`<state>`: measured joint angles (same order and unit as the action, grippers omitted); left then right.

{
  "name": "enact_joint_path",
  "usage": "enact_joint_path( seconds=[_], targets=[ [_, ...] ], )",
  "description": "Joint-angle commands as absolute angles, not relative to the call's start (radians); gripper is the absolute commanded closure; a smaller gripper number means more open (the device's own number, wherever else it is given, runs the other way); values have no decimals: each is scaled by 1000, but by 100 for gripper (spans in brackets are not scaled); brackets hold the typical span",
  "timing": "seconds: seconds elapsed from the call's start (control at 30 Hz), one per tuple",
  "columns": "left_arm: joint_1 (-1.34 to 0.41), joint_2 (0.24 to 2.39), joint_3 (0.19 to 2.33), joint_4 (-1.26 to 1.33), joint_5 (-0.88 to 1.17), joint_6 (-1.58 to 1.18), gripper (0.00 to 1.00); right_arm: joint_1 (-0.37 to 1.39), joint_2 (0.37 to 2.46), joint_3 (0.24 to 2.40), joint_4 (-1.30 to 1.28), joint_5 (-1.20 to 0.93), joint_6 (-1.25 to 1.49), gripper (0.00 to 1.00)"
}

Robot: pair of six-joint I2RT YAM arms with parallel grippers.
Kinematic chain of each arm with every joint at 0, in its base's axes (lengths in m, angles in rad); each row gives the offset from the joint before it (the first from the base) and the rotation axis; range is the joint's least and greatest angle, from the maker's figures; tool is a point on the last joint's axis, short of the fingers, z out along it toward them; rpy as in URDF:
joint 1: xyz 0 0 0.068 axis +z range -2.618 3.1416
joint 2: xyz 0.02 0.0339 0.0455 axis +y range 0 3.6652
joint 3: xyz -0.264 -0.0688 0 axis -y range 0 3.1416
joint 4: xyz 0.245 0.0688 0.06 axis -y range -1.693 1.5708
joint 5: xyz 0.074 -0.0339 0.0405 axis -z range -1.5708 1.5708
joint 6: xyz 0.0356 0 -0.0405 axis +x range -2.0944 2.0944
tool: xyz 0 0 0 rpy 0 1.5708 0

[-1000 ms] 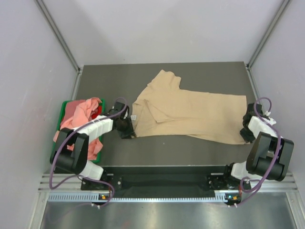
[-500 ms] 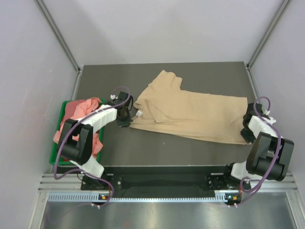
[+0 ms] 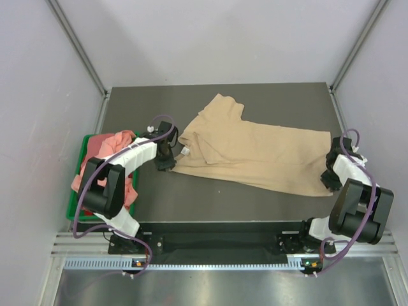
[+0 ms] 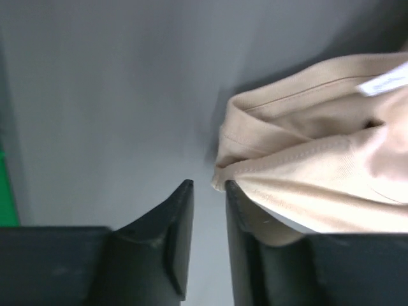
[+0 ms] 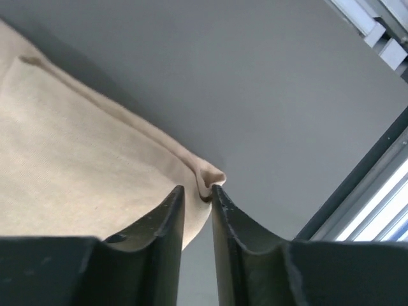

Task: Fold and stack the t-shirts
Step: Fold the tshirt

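The tan t-shirt lies spread across the table, its white neck label near the left end. My left gripper sits at the shirt's left edge. In the left wrist view it is open, with bare table in the gap and the bunched tan hem at the fingertips, passing behind the right finger. My right gripper is at the shirt's right corner. Its jaws stand slightly apart, and a small fold of the tan cloth lies loose between the tips. Salmon-pink t-shirts are heaped at the left.
A green bin under the pink heap stands at the table's left edge, beside my left arm. Metal frame rails run along the right edge close to my right gripper. Grey walls enclose the table.
My left gripper dragged the shirt's left edge away from the near side, shut, then opened and let it go. The right jaws have parted slightly around the corner fold.
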<state>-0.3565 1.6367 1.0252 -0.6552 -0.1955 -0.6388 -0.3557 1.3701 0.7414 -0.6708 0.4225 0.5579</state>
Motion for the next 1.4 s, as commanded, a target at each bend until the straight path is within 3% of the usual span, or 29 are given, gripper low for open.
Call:
enact_joint_path(
  seconds=[0.0,0.17,0.3,0.5,0.77,1.07,1.37],
  targets=[
    [-347,1557,1123,-695,-209,-604,67,-359,1322,805,-698,378,512,74],
    [-308,1600,1262,-700,-40,-549,64,-287,1223,868,-683,308,454,70],
    [-278,1692,1377,-715,27,-534,66,-1,1192,946,-646,414,431,63],
    [-250,1750,1436,-692,78,-528,66,416,1316,1086,-465,443,350,60],
    [-192,1917,1482,-468,426,-548,70,808,1612,1241,-126,391,39,60],
    [-176,2124,1583,-555,316,-541,76,936,1848,1368,-40,299,-92,58],
    [-169,2137,1566,-566,264,-543,77,954,1985,1394,-44,342,-149,59]
  ],
)
